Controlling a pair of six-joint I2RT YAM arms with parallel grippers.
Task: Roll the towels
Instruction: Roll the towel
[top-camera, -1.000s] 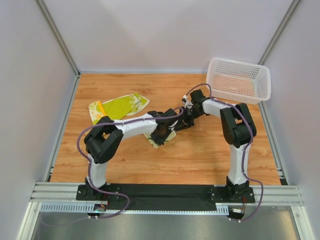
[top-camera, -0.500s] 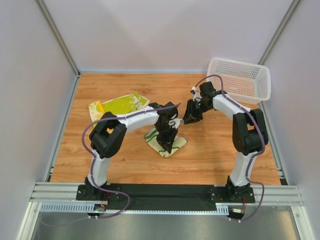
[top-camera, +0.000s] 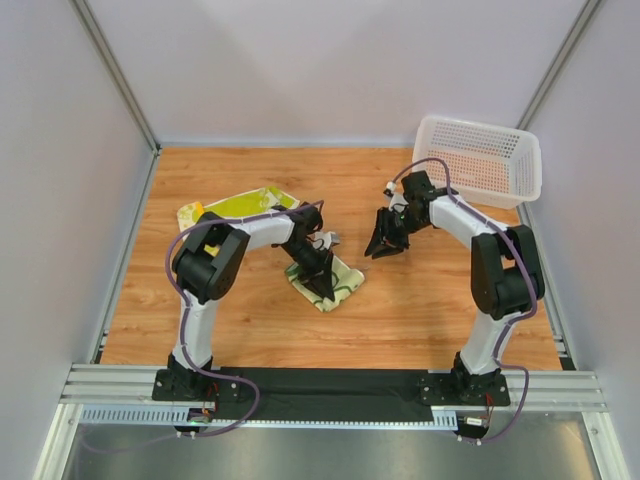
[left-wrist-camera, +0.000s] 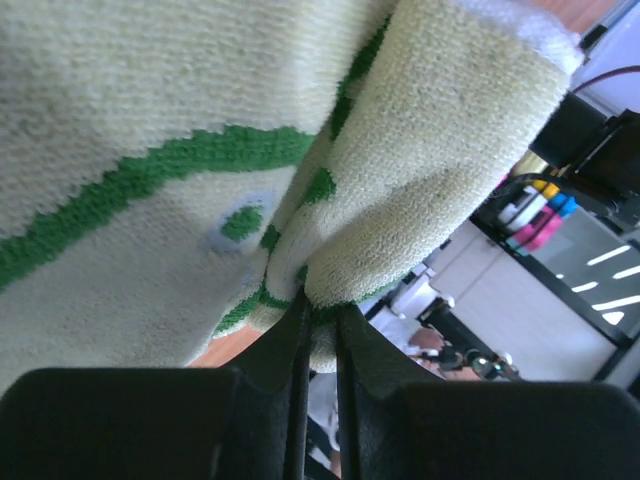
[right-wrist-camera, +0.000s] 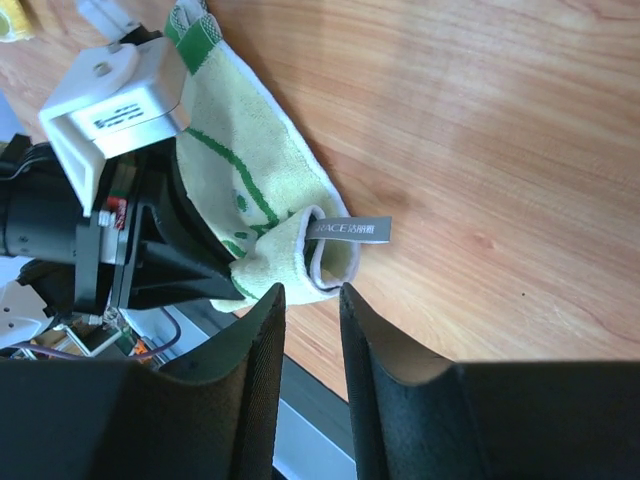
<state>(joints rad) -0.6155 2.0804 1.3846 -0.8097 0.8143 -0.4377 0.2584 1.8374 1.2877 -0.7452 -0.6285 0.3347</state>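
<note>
The wooden table (top-camera: 420, 310) carries a white basket (top-camera: 470, 188) at the upper right, and a spread towel (top-camera: 245, 207) lies at the upper left of the boards. At centre frame lies a bunched towel (top-camera: 340, 283), partly rolled, and the left gripper (left-wrist-camera: 320, 305) is pinched tight on its folded edge. The right gripper (right-wrist-camera: 312, 295) hangs just right of that, with its jaws narrowly apart and empty.

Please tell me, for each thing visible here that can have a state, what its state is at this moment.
Centre towel: loosely folded over on the table, not a finished roll, one edge pinched.
Far towel: lying unrolled, partly hidden by the left arm.
Left gripper: jaws shut on the centre towel.
Right gripper: jaws open, holding nothing.
Basket: upright at the far right.
</note>
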